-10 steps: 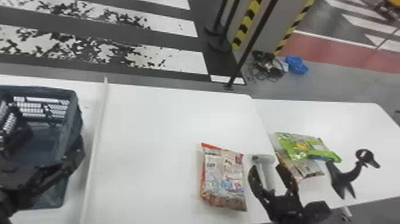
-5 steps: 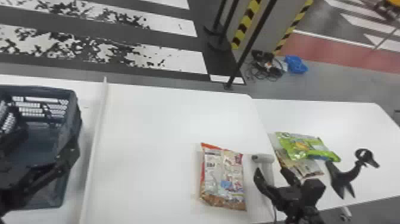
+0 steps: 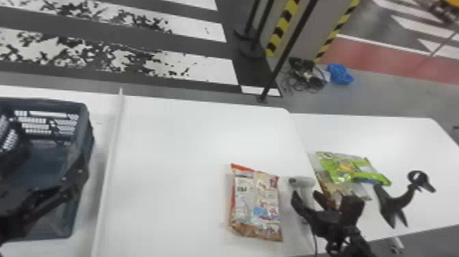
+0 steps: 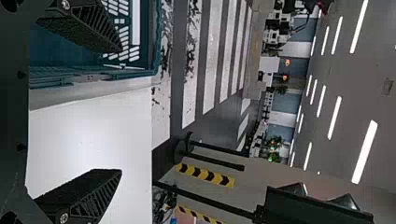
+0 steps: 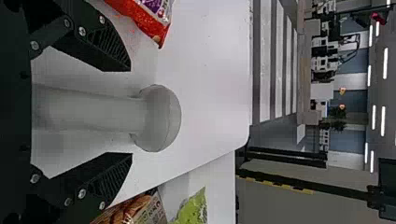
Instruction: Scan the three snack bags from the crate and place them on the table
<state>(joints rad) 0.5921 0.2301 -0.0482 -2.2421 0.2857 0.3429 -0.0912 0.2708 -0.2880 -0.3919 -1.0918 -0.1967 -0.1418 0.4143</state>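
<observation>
White round-headed scanner [image 3: 301, 181] | right hand [image 3: 305, 193] open | crinkly red-edged bag [image 3: 256, 206] beside scanner

You had a broad open stretch of table [image 3: 177, 153] between the white divider [image 3: 111, 150] and the nearer snack bag [image 3: 256, 205]. The scanner [image 3: 302, 181] stood between the spread fingers of your right gripper [image 3: 306, 194]; beyond, the green bag [image 3: 348, 169] and black stand [image 3: 392, 203] were out of your way.

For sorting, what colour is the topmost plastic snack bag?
The bag is mostly green, clearest in head view.
</observation>
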